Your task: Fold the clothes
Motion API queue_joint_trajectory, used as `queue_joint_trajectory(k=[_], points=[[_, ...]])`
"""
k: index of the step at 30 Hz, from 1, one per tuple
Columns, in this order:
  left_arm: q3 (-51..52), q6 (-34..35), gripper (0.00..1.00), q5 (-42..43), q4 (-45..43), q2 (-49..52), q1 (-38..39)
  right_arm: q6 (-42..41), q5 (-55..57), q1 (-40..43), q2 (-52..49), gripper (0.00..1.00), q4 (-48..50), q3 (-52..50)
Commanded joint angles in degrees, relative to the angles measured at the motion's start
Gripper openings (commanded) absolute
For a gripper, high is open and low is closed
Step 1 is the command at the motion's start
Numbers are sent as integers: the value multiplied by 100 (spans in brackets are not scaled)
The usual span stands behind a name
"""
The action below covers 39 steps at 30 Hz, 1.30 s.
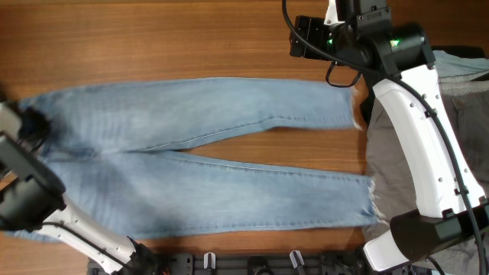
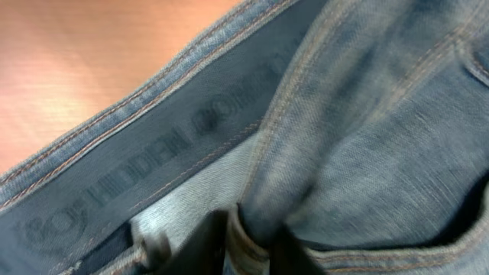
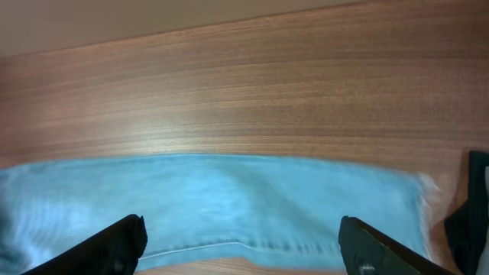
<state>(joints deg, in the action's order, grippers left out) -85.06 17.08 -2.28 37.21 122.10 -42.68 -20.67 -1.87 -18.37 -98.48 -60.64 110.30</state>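
Wooden table [image 1: 191,38] carries the jeans [image 1: 191,153], spread flat with both legs apart. The left gripper [image 2: 246,248] is at their waistband [image 2: 153,153], pressed together on a fold of denim. The right gripper [image 3: 241,229] hangs above the hem of the farther leg with its fingers spread and holding nothing. To do this step well, I think the right one should come down and pinch that hem close to its corner, so both ends lift evenly and the cloth stays smooth. Grey trousers [image 1: 382,164] lie just beside the hems and a pale blue garment [image 1: 458,65] is near; they could be caught together with the denim.
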Motion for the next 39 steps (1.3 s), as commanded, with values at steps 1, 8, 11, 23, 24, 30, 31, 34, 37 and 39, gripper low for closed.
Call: queue_joint_trajectory(k=[1,8,11,23,24,30,31,34,37,39], points=[[328,-450,39,933,-76,-459,-514,120,76,9,-140,84,-13,68],[328,-1095,49,1834,483,-1799,476,-103,369,9,-1432,41,-26,-57],[328,-1091,27,1856,1097,-1794,1209,-192,-245,9,-2361,12,-72,-57],[328,-1086,44,1834,1589,-1797,2234,-236,-352,232,-4262,5,938,-57],[328,-1086,46,1834,1628,-1797,2234,-466,-164,365,-4365,4,1097,-57],[330,-1093,67,1792,1580,-1794,2234,-1244,-970,1799,-4446,4,1910,-48],[330,-1091,64,1633,1534,-1794,2232,-1025,-1482,1989,-4446,4,2050,-48],[330,-1091,59,1268,1469,-1786,2232,-428,-2376,2264,-4336,17,2061,-24],[330,-1091,61,1270,1471,-1786,2232,267,-2319,2378,-4142,68,1606,-24],[330,-1091,65,1270,1469,-1786,2232,474,-1899,2448,-4100,76,1307,-26]])
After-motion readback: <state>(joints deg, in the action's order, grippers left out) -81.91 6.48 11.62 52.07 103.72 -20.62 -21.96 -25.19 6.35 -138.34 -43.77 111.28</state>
